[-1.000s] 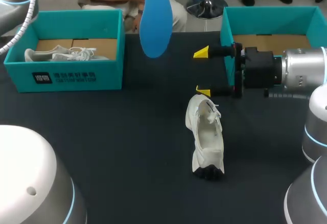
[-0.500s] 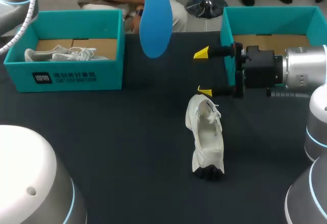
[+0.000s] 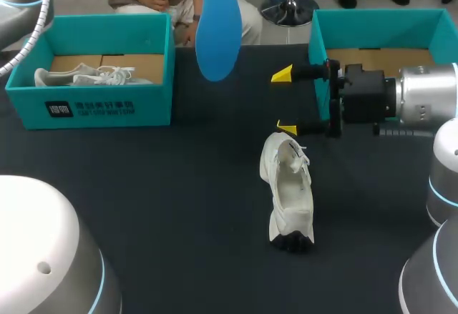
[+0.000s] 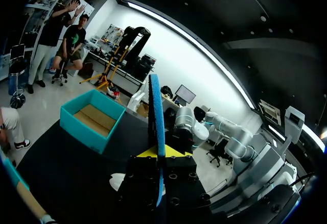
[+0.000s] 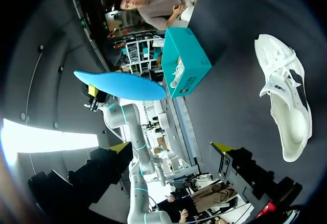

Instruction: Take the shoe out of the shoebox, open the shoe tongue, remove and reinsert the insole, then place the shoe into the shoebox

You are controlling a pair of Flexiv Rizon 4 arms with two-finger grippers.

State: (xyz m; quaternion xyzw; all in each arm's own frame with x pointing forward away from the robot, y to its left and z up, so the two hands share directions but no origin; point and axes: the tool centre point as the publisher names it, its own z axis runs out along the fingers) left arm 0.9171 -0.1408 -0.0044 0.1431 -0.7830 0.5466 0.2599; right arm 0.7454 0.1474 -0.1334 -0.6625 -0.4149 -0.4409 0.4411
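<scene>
Right gripper gapes empty in the head view, its lower yellow tip just beside the far end of the white shoe, which lies on the dark table near the teal shoebox, while the blue insole hangs high over the table's far side. Left wrist view: left gripper is clamped on that insole, edge-on between its fingers, with the shoebox ahead. Right wrist view: fingers spread, nothing between them, and the shoe out ahead on the table, opening showing.
</scene>
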